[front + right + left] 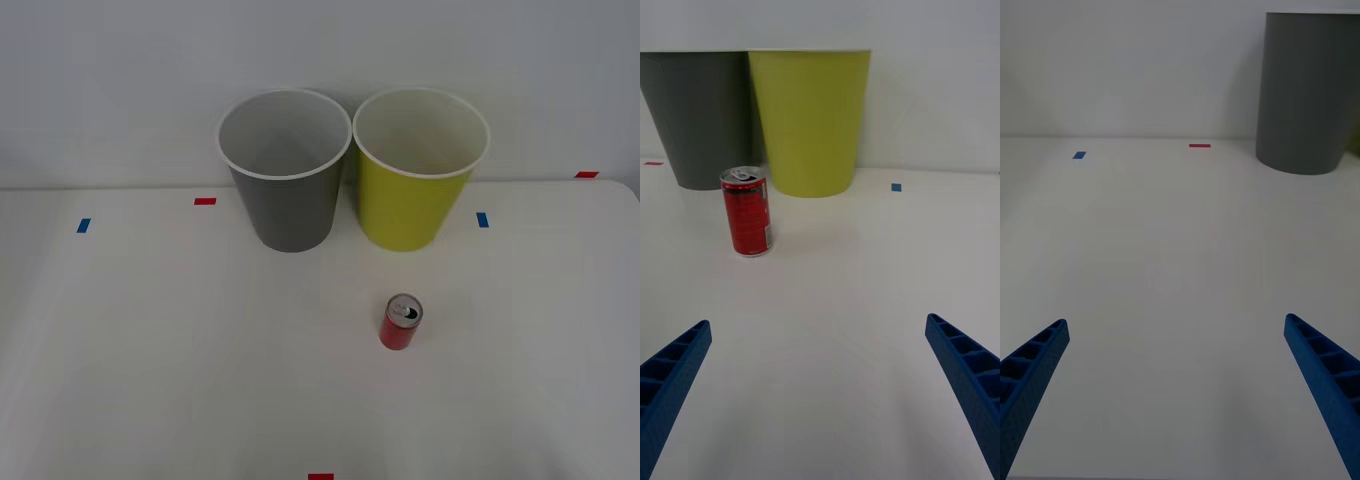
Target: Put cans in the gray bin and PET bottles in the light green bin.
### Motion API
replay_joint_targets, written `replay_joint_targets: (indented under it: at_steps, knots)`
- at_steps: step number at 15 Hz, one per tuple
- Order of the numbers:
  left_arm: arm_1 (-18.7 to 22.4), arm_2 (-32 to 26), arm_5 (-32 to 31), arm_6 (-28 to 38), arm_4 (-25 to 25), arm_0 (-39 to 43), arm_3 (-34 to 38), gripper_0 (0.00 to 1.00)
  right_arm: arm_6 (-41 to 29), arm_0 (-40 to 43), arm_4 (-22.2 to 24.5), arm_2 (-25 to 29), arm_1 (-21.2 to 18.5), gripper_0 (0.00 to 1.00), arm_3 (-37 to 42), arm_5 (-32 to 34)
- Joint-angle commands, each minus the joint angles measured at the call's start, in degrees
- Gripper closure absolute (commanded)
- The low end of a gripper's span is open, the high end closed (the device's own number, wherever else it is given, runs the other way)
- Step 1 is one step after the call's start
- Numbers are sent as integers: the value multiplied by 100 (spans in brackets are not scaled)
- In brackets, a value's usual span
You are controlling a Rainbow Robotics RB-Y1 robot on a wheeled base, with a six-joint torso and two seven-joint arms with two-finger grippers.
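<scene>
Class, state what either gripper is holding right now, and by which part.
Nothing is held. The right gripper and left gripper are both open over bare table; the red can stands untouched.

A lab-style test setup is suggested: a bare white table (150, 380) is set against a plain white wall (120, 70), and small red and blue tape markers (205, 201) are stuck across the frame's middle band

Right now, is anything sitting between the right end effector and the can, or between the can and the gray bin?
Nothing visible. Bare table lies between the open right end effector and the upright can. The gray bin stands behind it, beside the light green bin.
</scene>
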State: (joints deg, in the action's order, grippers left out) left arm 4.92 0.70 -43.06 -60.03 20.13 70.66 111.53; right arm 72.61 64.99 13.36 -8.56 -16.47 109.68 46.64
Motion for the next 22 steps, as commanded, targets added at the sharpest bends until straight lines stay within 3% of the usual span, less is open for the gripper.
replay_joint_targets:
  at_steps: [1,4,10,17,22]
  knots:
    - [0,0,0,0,0,0,0,0,570,-848,-800,-630,-480,0,-227,-287]
    - [0,0,0,0,0,0,0,0,1010,-1639,-1099,-788,-480,0,-693,-287]
    - [0,0,0,0,0,0,0,0,1071,-2623,-1336,-1254,-321,0,-693,-1183]
    - [0,0,0,0,0,0,0,0,1115,-3353,-1336,-1377,-102,0,-702,-1930]
    - [0,0,0,0,0,0,0,0,1133,-4152,-1353,-1350,259,0,-1440,-1851]
